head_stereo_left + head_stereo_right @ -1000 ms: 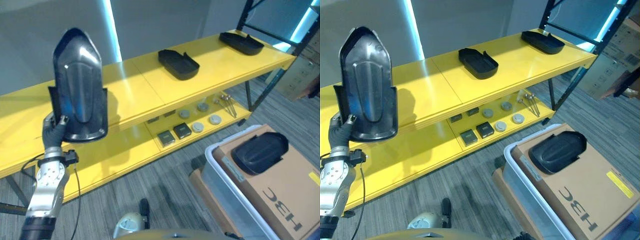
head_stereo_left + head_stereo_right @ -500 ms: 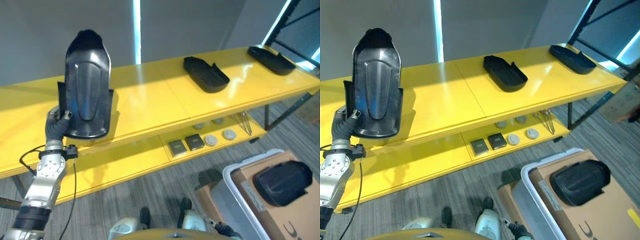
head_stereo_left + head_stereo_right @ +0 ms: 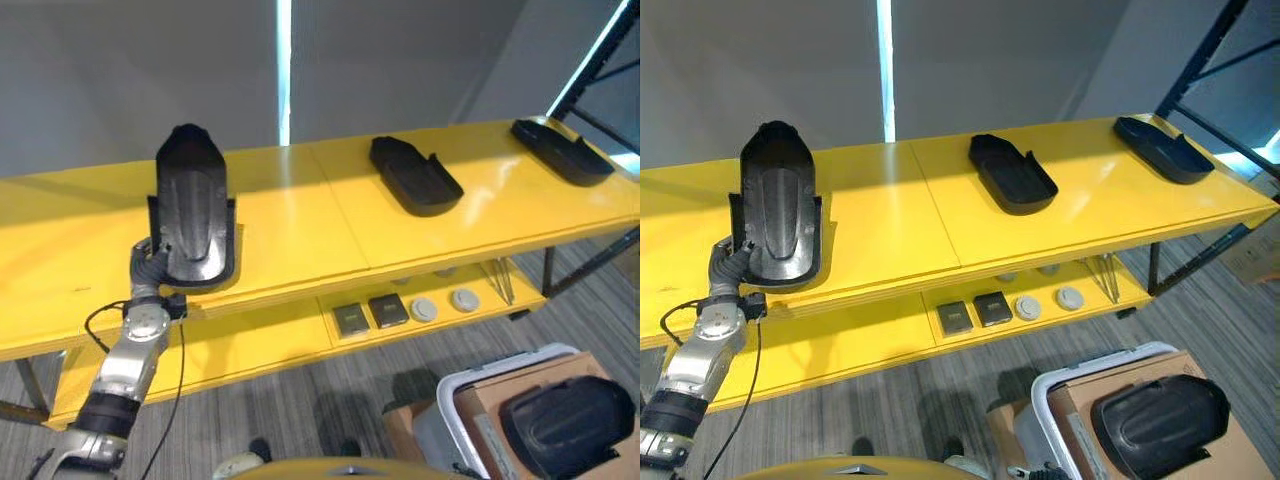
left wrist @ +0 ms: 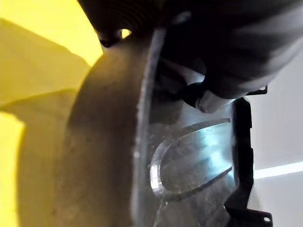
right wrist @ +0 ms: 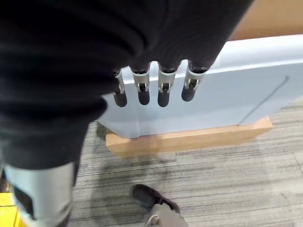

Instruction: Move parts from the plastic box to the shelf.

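Left eye view: at 9 o'clock, the left robot hand [image 3: 150, 268] grips an upright part [image 3: 192, 218] over the shelf [image 3: 300, 215]; released tilted, it could topple. Right wrist view: right robot hand [image 5: 151, 87] relaxed beside the box [image 5: 227, 90].

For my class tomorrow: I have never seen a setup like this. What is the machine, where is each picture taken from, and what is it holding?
This is a humanoid robot moving parts onto a yellow shelf. Two pictures come from cameras in its head, looking down; the other two sit on its wrists. Its left hand grips a black moulded part, held upright at the shelf's front edge. Two similar parts already lie on the top board. Small pieces sit on the lower board. Another part waits on cardboard in the plastic box. The right hand hangs beside that box with its fingers straight, holding nothing.
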Motion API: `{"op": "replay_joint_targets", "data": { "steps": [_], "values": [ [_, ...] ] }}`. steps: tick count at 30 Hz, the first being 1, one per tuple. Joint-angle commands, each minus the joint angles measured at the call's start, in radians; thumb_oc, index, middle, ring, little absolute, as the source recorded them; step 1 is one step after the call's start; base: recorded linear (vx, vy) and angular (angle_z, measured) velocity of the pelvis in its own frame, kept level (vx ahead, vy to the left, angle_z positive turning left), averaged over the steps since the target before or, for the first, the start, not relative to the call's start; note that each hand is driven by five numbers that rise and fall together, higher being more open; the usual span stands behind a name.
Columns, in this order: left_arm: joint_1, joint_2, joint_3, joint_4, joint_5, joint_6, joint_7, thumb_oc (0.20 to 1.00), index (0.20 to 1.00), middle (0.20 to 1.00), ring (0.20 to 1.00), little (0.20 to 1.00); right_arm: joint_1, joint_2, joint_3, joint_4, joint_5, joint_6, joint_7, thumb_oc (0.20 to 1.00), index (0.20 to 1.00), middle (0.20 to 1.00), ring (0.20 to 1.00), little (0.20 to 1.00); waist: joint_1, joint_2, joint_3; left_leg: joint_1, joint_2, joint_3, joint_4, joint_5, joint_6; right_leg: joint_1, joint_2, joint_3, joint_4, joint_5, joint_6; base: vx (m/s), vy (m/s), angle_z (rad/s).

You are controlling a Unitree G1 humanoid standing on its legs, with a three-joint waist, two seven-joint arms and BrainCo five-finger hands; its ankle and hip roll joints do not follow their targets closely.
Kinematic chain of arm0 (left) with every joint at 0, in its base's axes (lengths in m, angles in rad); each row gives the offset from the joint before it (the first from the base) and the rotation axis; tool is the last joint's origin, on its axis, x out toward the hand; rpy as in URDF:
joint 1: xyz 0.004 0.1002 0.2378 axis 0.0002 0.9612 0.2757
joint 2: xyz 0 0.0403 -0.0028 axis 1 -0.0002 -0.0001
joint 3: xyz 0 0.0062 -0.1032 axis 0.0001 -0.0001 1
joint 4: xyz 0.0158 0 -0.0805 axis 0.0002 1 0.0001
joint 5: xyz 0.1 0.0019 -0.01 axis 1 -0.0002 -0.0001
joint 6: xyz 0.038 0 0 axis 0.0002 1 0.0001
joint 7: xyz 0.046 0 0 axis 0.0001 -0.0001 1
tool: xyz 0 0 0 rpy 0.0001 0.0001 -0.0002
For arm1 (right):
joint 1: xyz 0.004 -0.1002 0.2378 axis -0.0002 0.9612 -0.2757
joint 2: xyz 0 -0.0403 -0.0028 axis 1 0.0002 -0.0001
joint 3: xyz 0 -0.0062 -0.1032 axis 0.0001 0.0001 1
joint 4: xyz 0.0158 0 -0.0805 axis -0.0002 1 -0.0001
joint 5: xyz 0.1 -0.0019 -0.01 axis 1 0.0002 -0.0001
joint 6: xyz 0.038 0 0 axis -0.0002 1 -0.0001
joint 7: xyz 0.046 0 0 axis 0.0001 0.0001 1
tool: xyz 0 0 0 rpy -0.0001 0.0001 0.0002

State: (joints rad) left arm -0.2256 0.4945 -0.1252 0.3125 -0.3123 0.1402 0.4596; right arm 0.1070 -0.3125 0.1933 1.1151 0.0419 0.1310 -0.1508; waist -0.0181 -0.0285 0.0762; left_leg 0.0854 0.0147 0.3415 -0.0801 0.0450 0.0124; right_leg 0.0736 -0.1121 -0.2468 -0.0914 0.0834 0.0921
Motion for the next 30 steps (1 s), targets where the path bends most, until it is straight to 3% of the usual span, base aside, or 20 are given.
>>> {"op": "replay_joint_targets", "data": {
  "steps": [1, 7, 16, 27, 28, 29, 30],
  "values": [
    [-0.167, 0.051, -0.001, 0.052, 0.019, -0.015, -0.010, 0.200, 0.200, 0.200, 0.200, 0.200, 0.010, -0.023, 0.042, 0.024, -0.055, 0.015, 0.032, 1.000, 1.000, 1.000, 1.000, 1.000, -0.019, 0.036, -0.027, 0.008, 0.121, -0.025, 0.010, -0.061, -0.072, -0.031, -0.019, 0.003, 0.027, -0.055, 0.069, 0.07, 0.039, -0.26],
    [-0.276, 0.074, -0.052, 0.246, -0.026, 0.075, 0.015, 0.200, 0.200, 0.200, 0.200, 0.200, 0.014, -0.017, 0.085, 0.027, -0.061, 0.003, 0.032, 1.000, 1.000, 1.000, 1.000, 1.000, -0.059, 0.049, -0.037, 0.024, 0.114, 0.001, 0.002, -0.067, -0.068, -0.032, -0.019, 0.025, 0.019, -0.053, 0.078, 0.04, 0.024, -0.10],
    [-0.381, 0.036, -0.048, 0.516, -0.065, 0.131, 0.064, 0.200, 0.200, 0.200, 0.200, 0.200, 0.005, -0.022, 0.105, 0.048, -0.087, -0.005, 0.040, 1.000, 1.000, 1.000, 1.000, 1.000, -0.103, 0.049, -0.044, 0.032, 0.110, 0.027, 0.004, -0.080, -0.062, -0.036, -0.014, 0.053, 0.017, -0.061, 0.079, 0.03, 0.006, -0.12],
    [-0.401, -0.006, -0.047, 0.656, -0.059, 0.133, 0.079, 0.200, 0.200, 0.200, 0.200, 0.200, -0.015, -0.015, 0.137, 0.059, -0.088, -0.017, 0.049, 1.000, 1.000, 1.000, 1.000, 1.000, -0.116, 0.041, -0.046, 0.037, 0.109, 0.033, 0.002, -0.086, -0.062, -0.031, -0.010, 0.059, 0.010, -0.065, 0.076, 0.00, 0.000, -0.02],
    [-0.403, -0.007, -0.053, 0.656, -0.039, 0.133, 0.072, 0.498, 0.498, 0.498, 0.498, 0.498, -0.016, -0.014, 0.139, 0.057, -0.089, -0.015, 0.050, 1.000, 1.000, 1.000, 1.000, 1.000, -0.116, 0.041, -0.046, 0.038, 0.109, 0.033, 0.001, -0.085, -0.062, -0.030, -0.010, 0.059, 0.010, -0.066, 0.076, 0.00, 0.000, 0.00],
    [-0.404, -0.007, -0.054, 0.656, -0.037, 0.132, 0.072, 0.944, 0.944, 0.944, 0.944, 0.944, -0.017, -0.014, 0.139, 0.057, -0.088, -0.015, 0.050, 1.000, 1.000, 1.000, 1.000, 1.000, -0.116, 0.041, -0.046, 0.038, 0.109, 0.033, 0.001, -0.085, -0.062, -0.030, -0.010, 0.059, 0.010, -0.066, 0.076, 0.00, 0.000, 0.00],
    [-0.407, -0.009, -0.065, 0.649, -0.028, 0.125, 0.083, 1.000, 1.000, 1.000, 1.000, 1.000, -0.019, -0.015, 0.143, 0.056, -0.089, -0.011, 0.053, 1.000, 1.000, 1.000, 1.000, 1.000, -0.115, 0.041, -0.045, 0.040, 0.109, 0.033, 0.000, -0.085, -0.063, -0.027, -0.011, 0.059, 0.009, -0.067, 0.077, 0.00, 0.000, 0.00]
  ]
}}
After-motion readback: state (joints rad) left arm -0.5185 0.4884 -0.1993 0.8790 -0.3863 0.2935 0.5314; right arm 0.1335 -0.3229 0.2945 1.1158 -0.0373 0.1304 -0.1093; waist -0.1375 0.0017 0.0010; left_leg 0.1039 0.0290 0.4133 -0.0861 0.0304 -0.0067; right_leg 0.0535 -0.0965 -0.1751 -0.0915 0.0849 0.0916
